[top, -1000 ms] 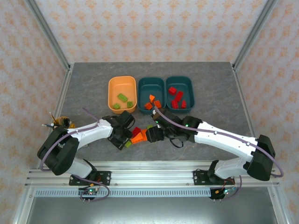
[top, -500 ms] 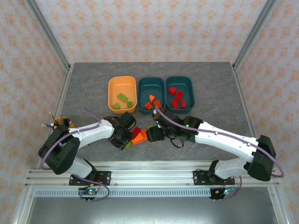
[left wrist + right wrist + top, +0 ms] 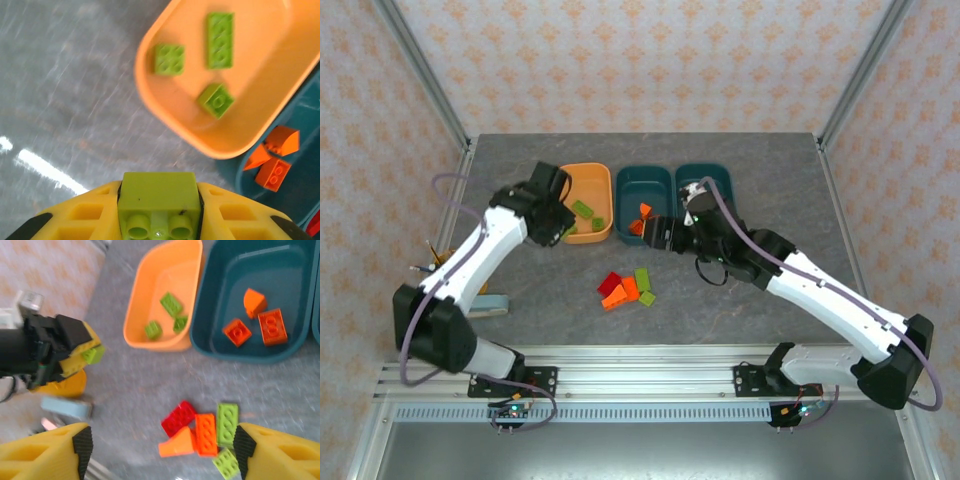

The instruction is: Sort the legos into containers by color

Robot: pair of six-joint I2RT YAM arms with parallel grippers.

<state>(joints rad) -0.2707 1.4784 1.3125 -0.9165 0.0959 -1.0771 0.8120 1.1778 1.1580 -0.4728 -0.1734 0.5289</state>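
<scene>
Left gripper (image 3: 159,216) clamps a lime brick (image 3: 158,190) just short of the orange tub (image 3: 165,115) ahead; released now, it likely lands outside

No writing, label, brand, number or sign can be read on the legos (image 3: 625,290), the containers (image 3: 642,185) or the table (image 3: 770,180).

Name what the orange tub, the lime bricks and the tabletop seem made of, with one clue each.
Orange tub: moulded plastic, smooth, soft sheen, rounded rim.
Lime bricks: hard glossy plastic, crisp studs.
Tabletop: grey mottled surface, perhaps laminate or stone-look sheet; a bright streak suggests slight gloss.
</scene>
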